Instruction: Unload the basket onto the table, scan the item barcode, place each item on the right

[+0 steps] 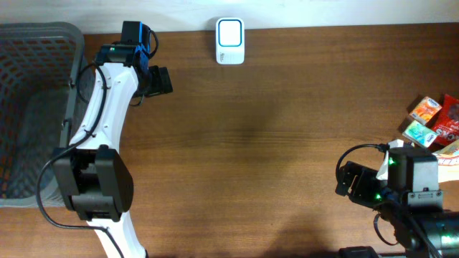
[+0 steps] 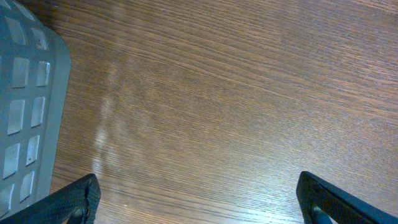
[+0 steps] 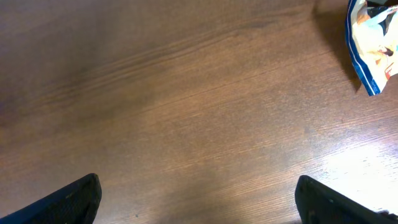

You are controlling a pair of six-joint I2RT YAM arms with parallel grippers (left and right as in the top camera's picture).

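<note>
1. The left gripper has its jaws spread wide. Nothing sits between them, and only bare wood shows in the gap.
2. The right gripper is the same, with its jaws fully apart and gripping nothing. Under the gap there is plain table.
3. Just outside one finger of the left jaws, the left wrist view shows the rounded corner of a grey mesh basket. It is close to that finger, but I cannot tell whether it touches.
4. On the other side of the left jaws, towards the middle of the far edge, a small white scanner lies flat. Its pale window is lit. It is near the left jaws but clearly apart from them, and well away from the right ones.
5. The things to be scanned lie past the right jaws, at the outer edge of the table. They are a loose cluster of small packets in orange, red and green, lying close against one another. They are near the right gripper but outside its gap.
6. In the right wrist view, a white bag with a blue edge pokes in at the upper corner. It is ahead of the jaws and off to one side, and neither finger touches it.
7. No barcode can be read on any of the packets from here.
8. A broad stretch of wood separates the two grippers, which are well apart. The left one is by the basket and scanner, and the right one is by the packets.
</note>
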